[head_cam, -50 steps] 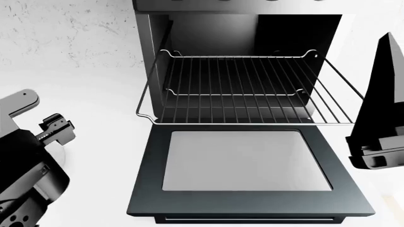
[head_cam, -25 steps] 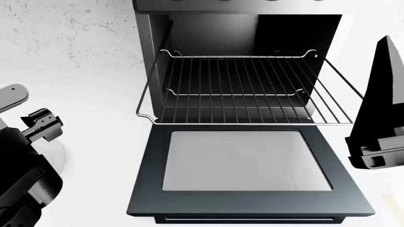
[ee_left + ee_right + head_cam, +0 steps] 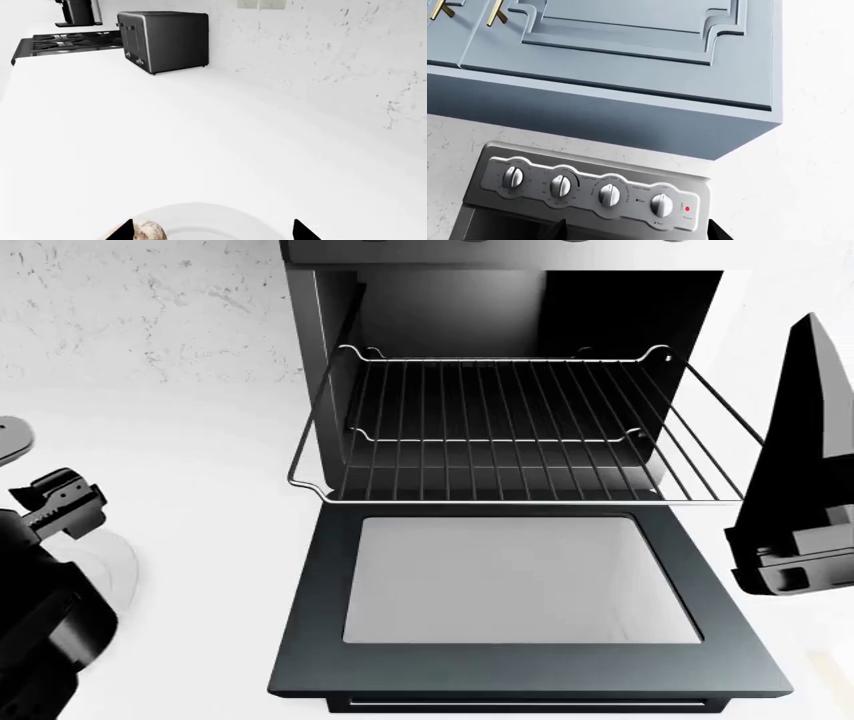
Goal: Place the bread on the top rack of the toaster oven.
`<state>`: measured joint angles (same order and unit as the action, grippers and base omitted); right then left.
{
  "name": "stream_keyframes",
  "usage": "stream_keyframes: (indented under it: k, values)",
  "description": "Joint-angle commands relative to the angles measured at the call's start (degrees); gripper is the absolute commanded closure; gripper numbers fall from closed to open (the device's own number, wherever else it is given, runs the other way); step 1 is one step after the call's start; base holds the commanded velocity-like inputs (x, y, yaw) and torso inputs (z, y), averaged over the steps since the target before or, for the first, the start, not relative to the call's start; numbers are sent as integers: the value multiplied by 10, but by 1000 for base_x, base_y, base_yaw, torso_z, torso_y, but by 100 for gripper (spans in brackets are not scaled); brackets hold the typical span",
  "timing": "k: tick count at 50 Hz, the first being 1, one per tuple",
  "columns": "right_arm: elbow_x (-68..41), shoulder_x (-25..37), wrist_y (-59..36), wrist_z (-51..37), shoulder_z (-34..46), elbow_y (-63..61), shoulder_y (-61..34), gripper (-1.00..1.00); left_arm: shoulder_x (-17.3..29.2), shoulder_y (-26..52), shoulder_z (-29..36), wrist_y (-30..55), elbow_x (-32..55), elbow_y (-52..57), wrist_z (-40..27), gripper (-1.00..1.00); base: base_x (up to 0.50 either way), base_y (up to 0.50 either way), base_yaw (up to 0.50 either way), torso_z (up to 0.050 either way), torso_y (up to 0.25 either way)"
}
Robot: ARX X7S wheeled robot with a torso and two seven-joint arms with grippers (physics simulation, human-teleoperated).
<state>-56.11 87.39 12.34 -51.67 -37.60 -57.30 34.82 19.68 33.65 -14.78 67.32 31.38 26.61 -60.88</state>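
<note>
The bread (image 3: 149, 232), a brownish chunk, lies on a white plate (image 3: 220, 220) in the left wrist view, just inside one fingertip (image 3: 123, 233) of my left gripper (image 3: 213, 235). That gripper is open and hovers over the plate. In the head view the toaster oven (image 3: 507, 300) stands with its door (image 3: 521, 580) folded down. The top rack (image 3: 707, 465) is pulled out over the door, above the lower rack (image 3: 494, 436). My right gripper (image 3: 637, 235) is open and empty, pointing at the oven's knob panel (image 3: 587, 187). The left arm (image 3: 40, 580) hides the bread in the head view.
A dark toaster (image 3: 167, 40) and a stove (image 3: 67, 42) sit far along the white counter (image 3: 200, 140) by the wall. Blue cabinets (image 3: 614, 75) hang above the oven. My right arm (image 3: 801, 490) stands beside the rack's right edge.
My left arm has shifted slightly to the left, still partly in the head view. The right arm has hardly moved.
</note>
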Motion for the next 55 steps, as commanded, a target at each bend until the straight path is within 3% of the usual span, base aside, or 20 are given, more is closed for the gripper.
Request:
stream_keyframes:
  k: [1,27,55]
  values:
    - [4,4,7,-1,16,4,-8,-100,6,-9,-10,-9,-7,-5,-4,-100,0,0,0,0,0]
    - [11,22,21,-14,50,12,-24,-100,9,-42,-40,-23,-19,-16,-15,-100,0,0,0,0,0]
    - [10,25,23,-13,75,17,-45,-100,8,-65,-30,-68,-43,-88,-5,-100,0,0,0,0,0]
